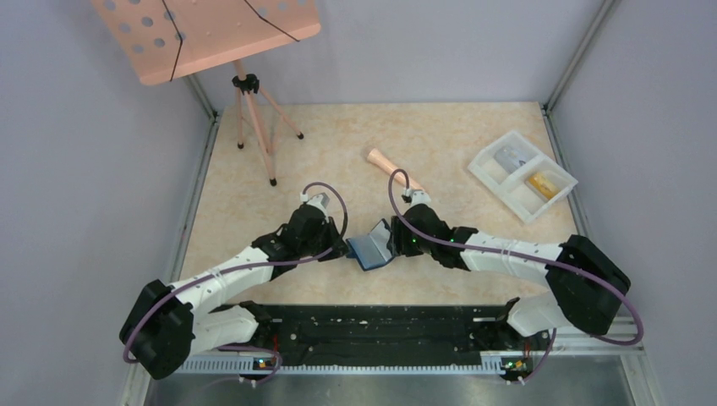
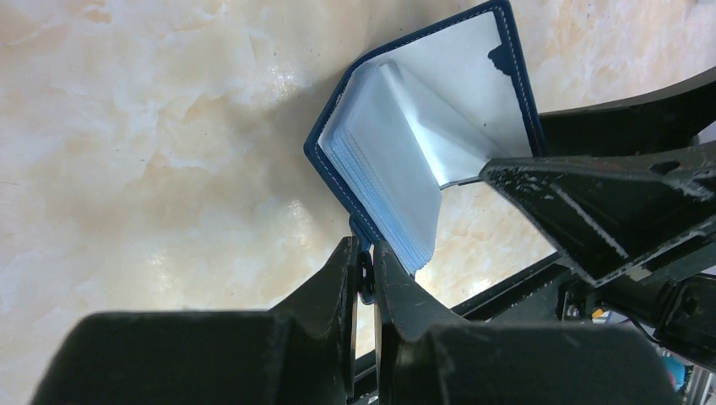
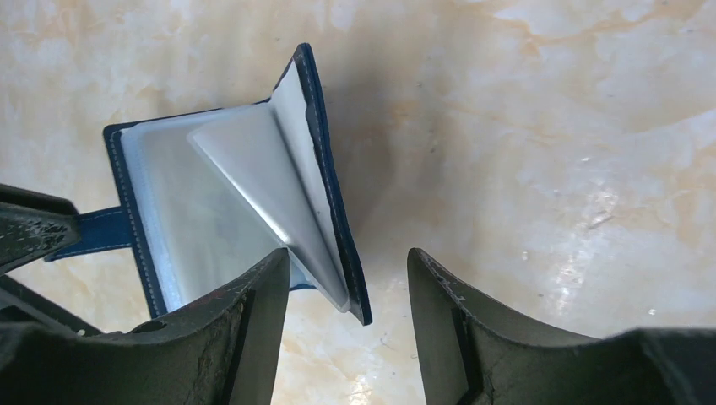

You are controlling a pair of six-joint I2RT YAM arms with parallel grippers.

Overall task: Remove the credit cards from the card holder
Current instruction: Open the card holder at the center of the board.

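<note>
The dark navy card holder [image 1: 371, 245] stands half open between both grippers, its pale blue pockets fanned [image 2: 397, 160]. My left gripper [image 2: 363, 251] is shut on its short closing tab [image 3: 100, 232]; in the top view this gripper [image 1: 345, 250] is at the holder's left edge. My right gripper [image 3: 348, 261] is open, and the lower corner of the holder's right cover [image 3: 325, 169] lies between its jaws, closer to the left finger. A pale grey card [image 1: 510, 158] and a tan-gold card [image 1: 545, 184] lie in the white tray. I cannot tell whether a card is in the pockets.
The white two-compartment tray [image 1: 490, 169] sits at the back right. A wooden handle-like piece [image 1: 393, 169] lies behind the grippers. A tripod stand [image 1: 254, 118] with a pink perforated board [image 1: 211, 34] stands at the back left. Frame walls bound the table.
</note>
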